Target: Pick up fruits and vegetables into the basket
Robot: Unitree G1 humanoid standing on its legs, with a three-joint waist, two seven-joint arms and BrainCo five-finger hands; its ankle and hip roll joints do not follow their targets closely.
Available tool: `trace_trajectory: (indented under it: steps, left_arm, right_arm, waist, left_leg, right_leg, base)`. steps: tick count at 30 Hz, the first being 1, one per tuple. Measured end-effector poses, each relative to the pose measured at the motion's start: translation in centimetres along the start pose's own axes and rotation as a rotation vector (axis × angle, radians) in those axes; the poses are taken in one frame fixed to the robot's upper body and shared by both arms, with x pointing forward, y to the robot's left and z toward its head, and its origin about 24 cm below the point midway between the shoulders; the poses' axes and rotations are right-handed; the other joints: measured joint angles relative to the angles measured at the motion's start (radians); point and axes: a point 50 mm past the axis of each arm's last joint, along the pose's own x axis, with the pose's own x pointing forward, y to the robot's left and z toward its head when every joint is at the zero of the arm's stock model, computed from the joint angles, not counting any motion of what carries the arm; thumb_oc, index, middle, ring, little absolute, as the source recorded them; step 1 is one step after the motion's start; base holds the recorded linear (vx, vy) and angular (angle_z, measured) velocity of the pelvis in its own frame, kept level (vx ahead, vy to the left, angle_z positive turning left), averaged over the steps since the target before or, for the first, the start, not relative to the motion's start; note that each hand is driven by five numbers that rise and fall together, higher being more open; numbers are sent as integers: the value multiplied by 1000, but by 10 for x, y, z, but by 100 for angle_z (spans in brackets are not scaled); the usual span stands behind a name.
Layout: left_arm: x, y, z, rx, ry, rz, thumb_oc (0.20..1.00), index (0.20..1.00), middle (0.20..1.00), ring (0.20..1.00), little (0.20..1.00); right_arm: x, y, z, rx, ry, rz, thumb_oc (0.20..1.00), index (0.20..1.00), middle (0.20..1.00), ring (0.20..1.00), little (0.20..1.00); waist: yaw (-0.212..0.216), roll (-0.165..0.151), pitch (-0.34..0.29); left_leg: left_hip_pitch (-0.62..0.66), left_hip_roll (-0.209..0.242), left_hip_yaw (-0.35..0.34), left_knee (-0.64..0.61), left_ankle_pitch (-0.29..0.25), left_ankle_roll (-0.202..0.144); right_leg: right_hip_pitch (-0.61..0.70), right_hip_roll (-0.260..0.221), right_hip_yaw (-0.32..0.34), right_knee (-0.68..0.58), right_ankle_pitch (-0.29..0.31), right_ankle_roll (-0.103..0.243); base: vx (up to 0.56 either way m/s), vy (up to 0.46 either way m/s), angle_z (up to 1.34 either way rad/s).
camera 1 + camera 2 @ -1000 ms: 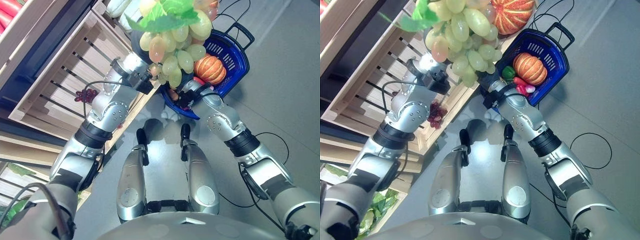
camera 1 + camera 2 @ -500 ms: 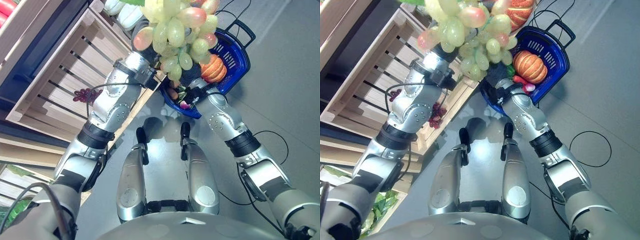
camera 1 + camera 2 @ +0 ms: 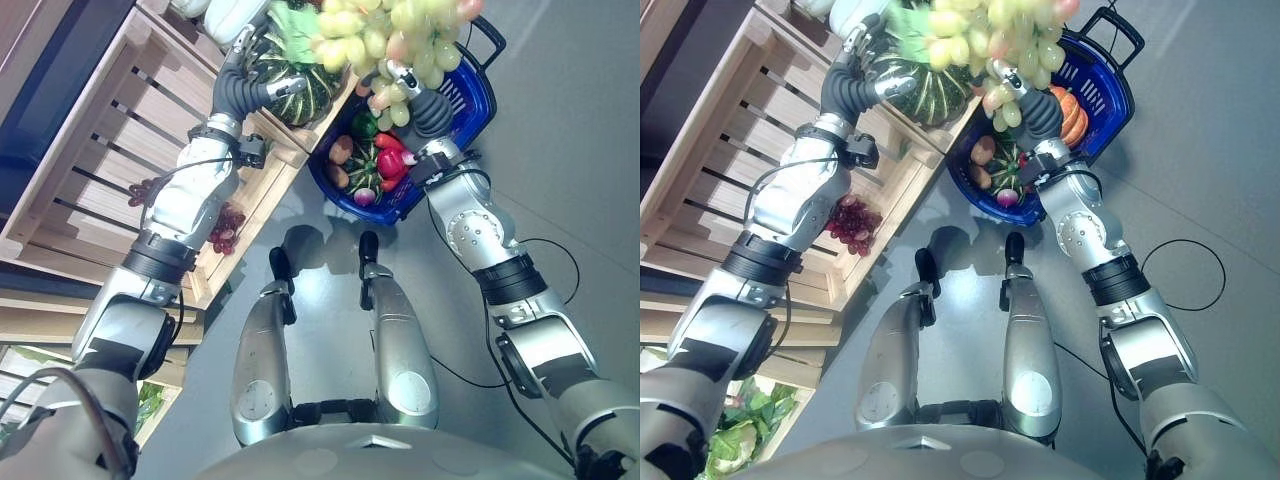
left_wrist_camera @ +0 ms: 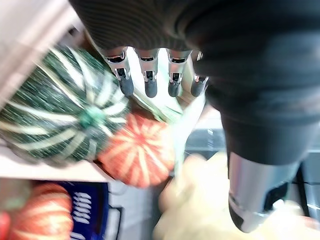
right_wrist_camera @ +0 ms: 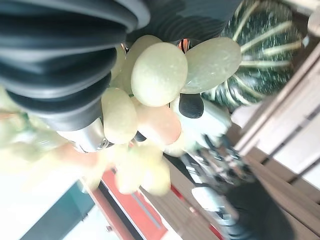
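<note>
Since a second ago both arms have stretched farther out, the right one carrying the green grape bunch (image 3: 400, 30) over the blue basket (image 3: 470, 115). Nearest, red grapes (image 3: 852, 222) lie in the wooden crate (image 3: 730, 160). Farther out, the right hand (image 5: 90, 135) is clenched on the bunch, while the left hand (image 4: 150, 75), fingers straight, hovers by the striped green squash (image 3: 290, 85). Lowering low over the basket's peppers (image 3: 388, 160) before releasing should prevent bouncing out.
</note>
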Motion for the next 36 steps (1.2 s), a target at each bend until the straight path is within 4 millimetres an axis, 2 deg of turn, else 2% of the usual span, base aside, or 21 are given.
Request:
trace_trajectory:
  steps: [3,6,12,19,28,29,36]
  left_arm:
    - [1,9,-8,38,38,49,1000,1000,1000,1000,1000]
    - [2,21,-13,67,73,102,1000,1000,1000,1000,1000]
    - [2,27,-21,79,110,126,1000,1000,1000,1000,1000]
    - [5,32,-22,82,103,154,1000,1000,1000,1000,1000]
    - [13,40,3,92,-10,170,1000,1000,1000,1000,1000]
    - [14,41,6,92,-24,173,1000,1000,1000,1000,1000]
    - [14,51,12,120,-71,210,1000,1000,1000,1000,1000]
  right_arm:
    - [-2,-13,0,18,5,-53,200,200,200,200,200]
    - [-6,-25,4,8,9,-95,200,200,200,200,200]
    - [-9,-34,5,26,7,-129,200,200,200,200,200]
    - [-14,-57,1,38,55,-216,200,200,200,200,200]
    - [-2,-79,17,104,69,-292,200,200,200,200,200]
    - [-2,-83,19,124,72,-311,200,200,200,200,200]
    - [-8,-112,19,270,108,-461,200,200,200,200,200]
  waist:
    - [-1,2,2]
    - [-1,19,12]
    - [-5,24,15]
    - [4,35,21]
    - [32,58,30]
    - [33,67,35]
    - [52,81,37]
  left_leg:
    - [-10,1,2,0,1,-2]
    - [-35,1,6,1,5,-2]
    - [-72,3,7,2,11,-10]
    - [-123,10,1,20,16,-21]
    - [-214,10,-20,47,20,-33]
    - [-225,9,-29,52,20,-34]
    - [-283,0,-42,57,26,-37]
  right_leg:
    - [-17,0,0,9,-3,-4]
    - [-45,-1,2,18,-4,-5]
    - [-104,-1,5,60,-25,-12]
    - [-165,-3,-2,111,-46,-30]
    - [-264,-18,-20,178,-78,-41]
    - [-270,-20,-28,183,-80,-44]
    - [-332,-35,-34,216,-93,-47]
  base:
    - [-3,3,-1]
    - [-2,3,-1]
    - [2,1,1]
    - [30,3,3]
    - [28,-4,7]
    - [18,-2,11]
    - [14,-12,7]
